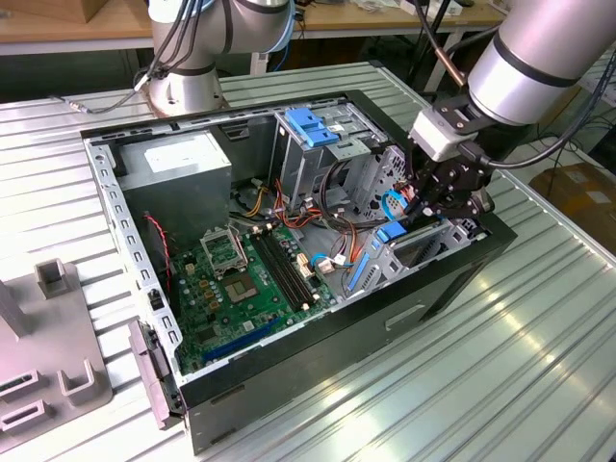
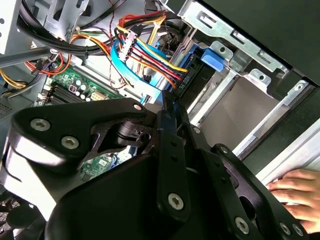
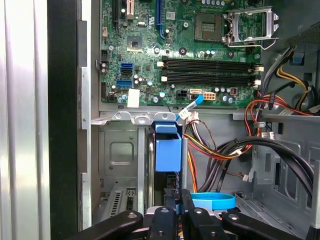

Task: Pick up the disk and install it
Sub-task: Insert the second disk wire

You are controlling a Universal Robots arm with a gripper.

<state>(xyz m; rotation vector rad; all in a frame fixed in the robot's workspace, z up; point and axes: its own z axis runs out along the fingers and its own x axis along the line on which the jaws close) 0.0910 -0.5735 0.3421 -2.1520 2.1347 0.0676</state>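
The disk [image 3: 167, 150] stands on edge in the drive bay at the case's front corner, with its bright blue rail facing up. In the second wrist view the disk [image 2: 201, 70] sits between silver bay walls, and a cable plug lies against its end. In the exterior view the disk's blue rail [image 1: 390, 232] is just below my gripper [image 1: 430, 214]. The gripper [image 3: 177, 200] is directly over the disk's near edge, its fingers drawn together with only a sliver between them. I cannot tell whether the tips [image 2: 169, 107] touch the disk.
A bundle of coloured cables [image 2: 145, 55] and a blue ribbon loop [image 3: 212, 201] crowd the bay beside the gripper. The motherboard [image 3: 200, 65] lies beyond. A tall cage with a blue latch [image 1: 308, 125] and a grey box [image 1: 178, 164] stand behind. A person's hand [image 2: 295, 192] rests near the case.
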